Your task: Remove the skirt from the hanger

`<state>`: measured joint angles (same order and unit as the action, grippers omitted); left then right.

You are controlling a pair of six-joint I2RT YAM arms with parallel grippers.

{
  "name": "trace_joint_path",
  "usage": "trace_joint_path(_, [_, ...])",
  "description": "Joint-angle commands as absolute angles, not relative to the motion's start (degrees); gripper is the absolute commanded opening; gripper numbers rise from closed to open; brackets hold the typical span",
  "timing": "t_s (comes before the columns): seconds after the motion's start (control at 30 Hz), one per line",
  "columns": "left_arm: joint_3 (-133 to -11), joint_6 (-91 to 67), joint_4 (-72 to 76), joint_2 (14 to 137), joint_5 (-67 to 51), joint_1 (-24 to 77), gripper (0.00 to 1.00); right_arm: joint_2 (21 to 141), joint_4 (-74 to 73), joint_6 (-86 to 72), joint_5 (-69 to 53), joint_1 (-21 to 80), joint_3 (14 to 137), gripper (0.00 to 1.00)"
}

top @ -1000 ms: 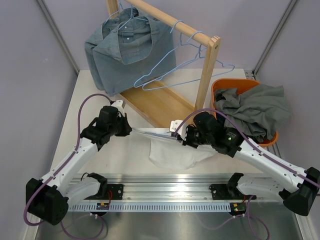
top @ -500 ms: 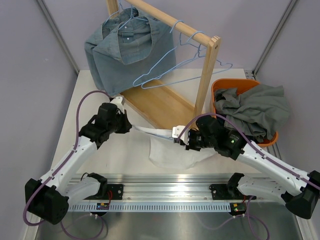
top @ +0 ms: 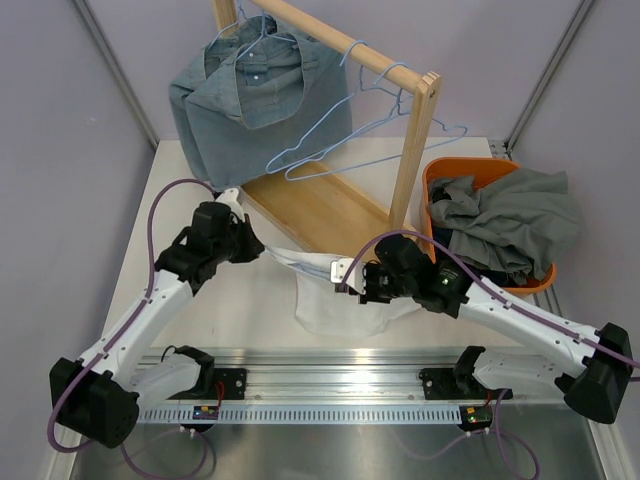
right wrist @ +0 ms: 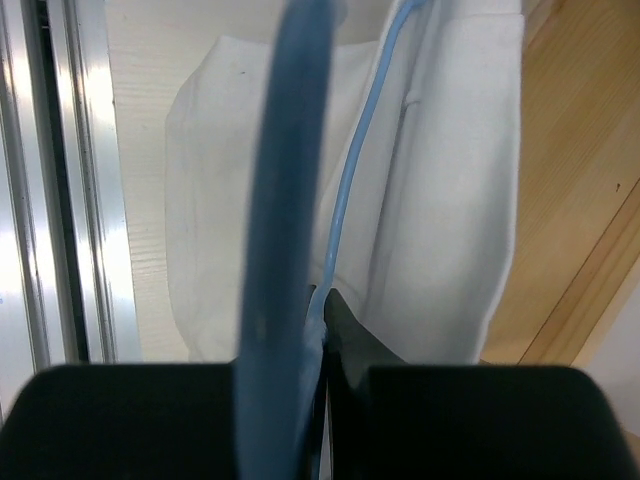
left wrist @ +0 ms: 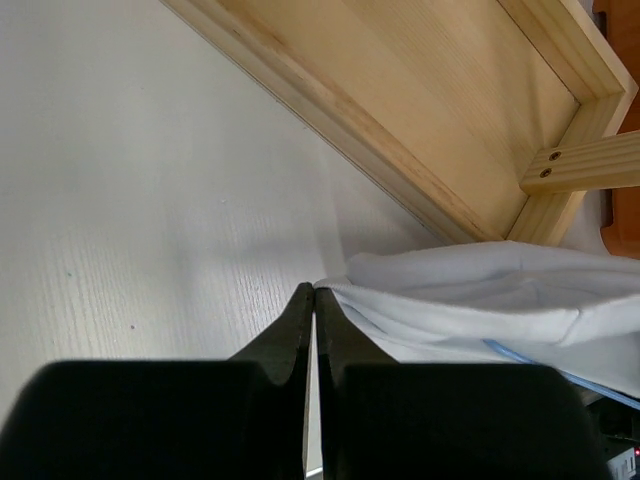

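Since a second ago the right claw [right wrist: 322,295] has dropped a little lower, while the left claw [left wrist: 313,290] has drawn back a little toward the rack [top: 310,205]. The left claw is pinched fully closed on a corner of the skirt [left wrist: 470,290]. The right one is nearly closed on the thin blue wire of the hanger [right wrist: 357,150], which runs on across the white cloth. The skirt is stretched between the two claws and spreads onto the surface [top: 250,310] just in front of the rack base. To do this well, the left pinch probably wants to stay put as an anchor. The right should draw the wire out along its own line, low and slow, since a caught waistband would drag the cloth along.
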<state>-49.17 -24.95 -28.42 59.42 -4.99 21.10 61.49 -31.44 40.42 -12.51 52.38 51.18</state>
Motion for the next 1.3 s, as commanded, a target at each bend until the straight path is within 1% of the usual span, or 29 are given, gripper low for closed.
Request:
trace_joint_path(0.0, [-52.6,-25.2,-22.1,57.0,-2.8,19.4,0.00,63.5,-36.4,39.2,-10.0,53.1,51.4,0.00])
trace_joint_path(0.23, [-51.0,-25.9,-22.1,56.4,-3.2,19.4,0.00,65.3,-34.6,38.4,-7.5,53.1,52.0,0.00])
trace_joint_path(0.43, [-48.5,-22.1,-26.4,57.2,1.4,19.2,0.00,60.6,-33.6,38.0,-5.1,53.0,52.5,0.00])
trace_joint_path(0.57, [-47.0,-19.9,-28.6,55.4,1.2,18.9,0.00,58.6,-34.2,37.4,-1.6,52.1,50.9,0.00])
trace_joint_path(0.7, [-47.5,-17.8,-32.8,52.6,3.4,18.6,0.00,56.6,-36.6,37.3,-3.8,48.7,49.8,0.00])
trace_joint_path(0.83, [-46.2,-16.4,-33.3,52.9,3.3,17.5,0.00,54.2,-37.9,38.1,-6.6,48.6,49.9,0.00])
trace_joint_path(1.0, [-45.4,-18.4,-30.3,56.2,2.5,17.4,0.00,53.3,-40.3,39.9,-11.6,48.8,50.9,0.00])
trace_joint_path(1.27, [-50.6,-18.4,-28.2,61.3,2.9,17.5,0.00,53.8,-42.3,41.7,-15.4,49.6,51.5,0.00])
